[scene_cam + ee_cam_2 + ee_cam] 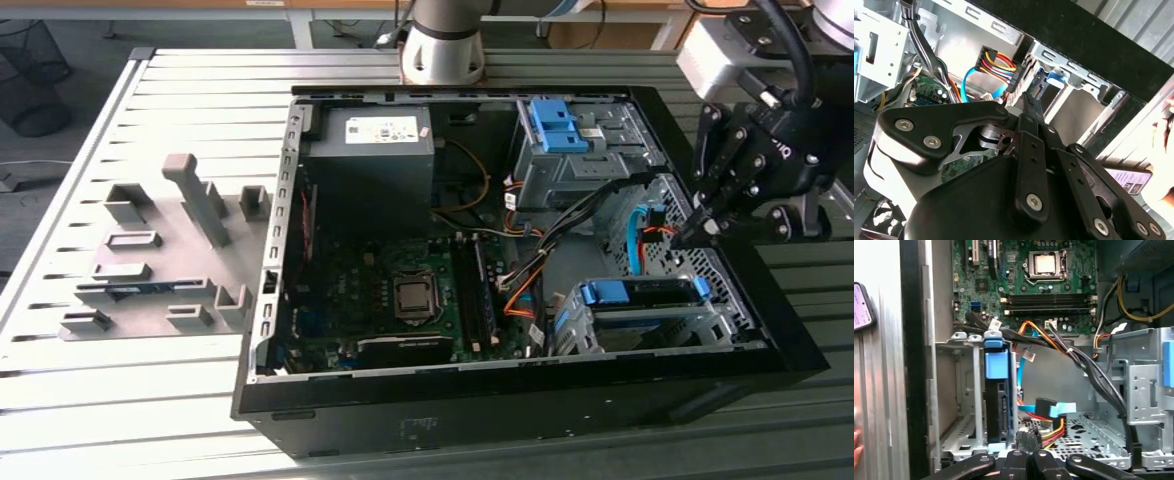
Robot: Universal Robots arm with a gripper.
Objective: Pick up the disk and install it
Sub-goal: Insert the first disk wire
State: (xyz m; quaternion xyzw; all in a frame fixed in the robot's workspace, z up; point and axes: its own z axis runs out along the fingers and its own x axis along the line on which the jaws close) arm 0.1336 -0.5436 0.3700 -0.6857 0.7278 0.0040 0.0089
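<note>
The disk (643,293) is seen seated on edge in the metal drive cage (627,318) at the near corner of the open computer case (534,400), just below the tool (697,238) in the exterior view; in the first wrist view the disk (999,405) stands upright between the cage's rails, its blue carrier handle uppermost and its connector edge exposed, directly ahead of the tool (1026,460). The tool is held above the case's edge beside the cage, and its fingers (1030,112) are seen pressed together with nothing between them in the second wrist view. Nothing is gripped, and the disk is not touched. A bundle of blue, red, yellow and orange cables (1046,415) is seen lying on the case floor just beside the disk, close under the tool. Farther from the tool, the motherboard (387,300) with its filled processor socket (1045,263) is laid across the middle of the case. Beyond it, well apart from the tool, the grey power-supply box (374,150) with a white sticker is set in the far corner, and a second cage bearing a blue plastic bracket (558,125) stands along the far wall. The case is carried on a slatted metal worktop (160,110), on which grey fixture blocks (160,250) are placed on the side of the case away from the tool.
</note>
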